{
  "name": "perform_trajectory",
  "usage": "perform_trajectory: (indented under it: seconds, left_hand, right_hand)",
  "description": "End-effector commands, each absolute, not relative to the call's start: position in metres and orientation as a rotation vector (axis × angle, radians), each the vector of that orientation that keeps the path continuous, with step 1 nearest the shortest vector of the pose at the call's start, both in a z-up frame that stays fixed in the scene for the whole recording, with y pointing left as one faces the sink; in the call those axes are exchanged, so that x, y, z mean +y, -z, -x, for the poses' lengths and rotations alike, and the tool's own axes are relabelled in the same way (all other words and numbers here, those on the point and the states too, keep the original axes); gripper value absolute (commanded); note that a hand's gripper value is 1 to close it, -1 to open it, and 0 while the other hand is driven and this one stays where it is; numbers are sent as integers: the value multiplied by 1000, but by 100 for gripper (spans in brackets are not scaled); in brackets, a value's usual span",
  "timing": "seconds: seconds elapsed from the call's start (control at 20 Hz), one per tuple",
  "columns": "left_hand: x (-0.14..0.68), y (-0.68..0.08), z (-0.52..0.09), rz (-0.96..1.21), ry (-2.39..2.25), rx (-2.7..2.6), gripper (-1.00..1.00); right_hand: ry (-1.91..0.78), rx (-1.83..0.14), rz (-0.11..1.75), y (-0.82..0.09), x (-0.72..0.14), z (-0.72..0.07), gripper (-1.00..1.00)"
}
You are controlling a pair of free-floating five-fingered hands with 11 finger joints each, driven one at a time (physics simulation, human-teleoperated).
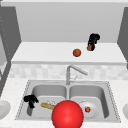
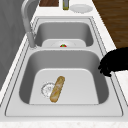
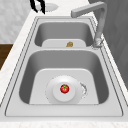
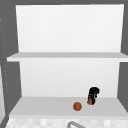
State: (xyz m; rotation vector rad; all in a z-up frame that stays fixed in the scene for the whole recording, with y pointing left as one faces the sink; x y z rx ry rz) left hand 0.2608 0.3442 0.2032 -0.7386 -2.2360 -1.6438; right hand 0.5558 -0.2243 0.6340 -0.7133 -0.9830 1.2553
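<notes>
Two basins make up the sink [image 1: 110, 100]; a big red ball [image 1: 67, 114] sits at its front. On the shelf [image 1: 45, 53], the right robot hand [image 1: 93, 40] pinches one orange ball [image 1: 89, 48], another orange ball [image 1: 77, 52] just beside. The left robot hand [image 1: 30, 99], fingers loosely curled and holding nothing, hovers near the bread roll [image 1: 47, 106].

A double sink [image 2: 110, 100] runs up the frame. In the near basin, lower centre, a bread loaf [image 2: 57, 88] lies tilted, its left side over the drain [image 2: 47, 88]. At the right edge, the left hand [image 2: 115, 62] hangs over the sink's rim, fingers [image 2: 103, 70] curled down. The far basin holds a plate [image 2: 56, 44] bearing a tomato [image 2: 63, 45]. The faucet [image 2: 27, 22] rises upper left.
</notes>
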Motion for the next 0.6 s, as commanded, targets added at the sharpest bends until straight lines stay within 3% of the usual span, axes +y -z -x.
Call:
perform_trajectory:
  seconds: [0.0,0.55]
  left_hand:
    - [344,-203,-261,739,1644,-2236,0]
    - [344,-203,-261,739,1644,-2236,0]
  right_hand:
    - [-1255,-983,713,-647,-237,-553,100]
    - [-1255,-959,675,-683,-269,-520,100]
